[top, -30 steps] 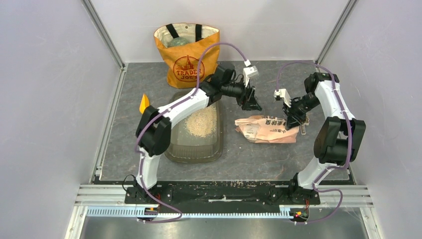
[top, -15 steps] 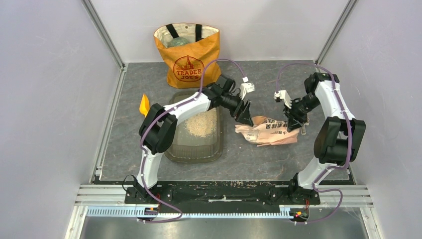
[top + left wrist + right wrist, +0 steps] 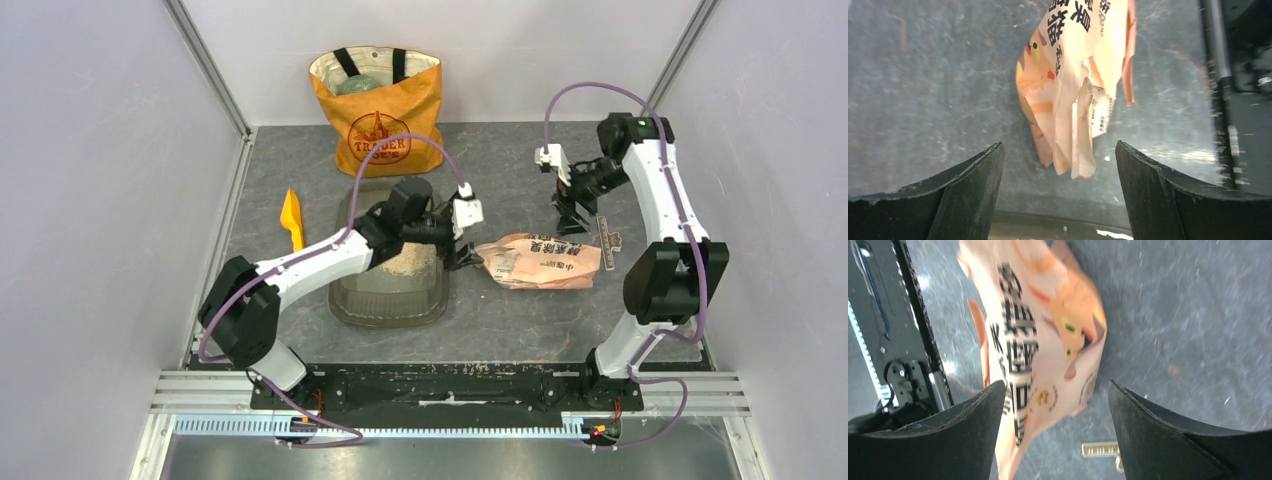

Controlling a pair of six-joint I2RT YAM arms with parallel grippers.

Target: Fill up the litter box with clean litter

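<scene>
The litter box lies left of centre on the grey table, its long sides running from the near edge toward the far edge. The clean litter forms 1 small heap in the tray's middle, partly hidden under the left arm; the tray's near end shows bare floor. A crinkled pinkish bag lies flat on the table between the tray and the right edge, apart from the tray's rim.

The left gripper is raised beside the tray's right rim, pointing at the bag's left end. Its wrist view shows the jaws spread wide and empty, with the bag's crumpled end just ahead of them. The right gripper hovers on the far side of the bag; its jaws also gape with nothing held, the bag blurred beneath them.

An orange scoop lies near the left edge and a tote bag stands at the far edge.

The fill looks only partly done, and the step in hand appears to be taking hold of the bag for a pour. The left jaws would need to move forward onto the crumpled end and close on it, while the right gripper comes down on the other end. The 2 arms could then lift and tip the bag over the bare near end of the tray. Which end is open, and whether any litter is inside, cannot be told.
</scene>
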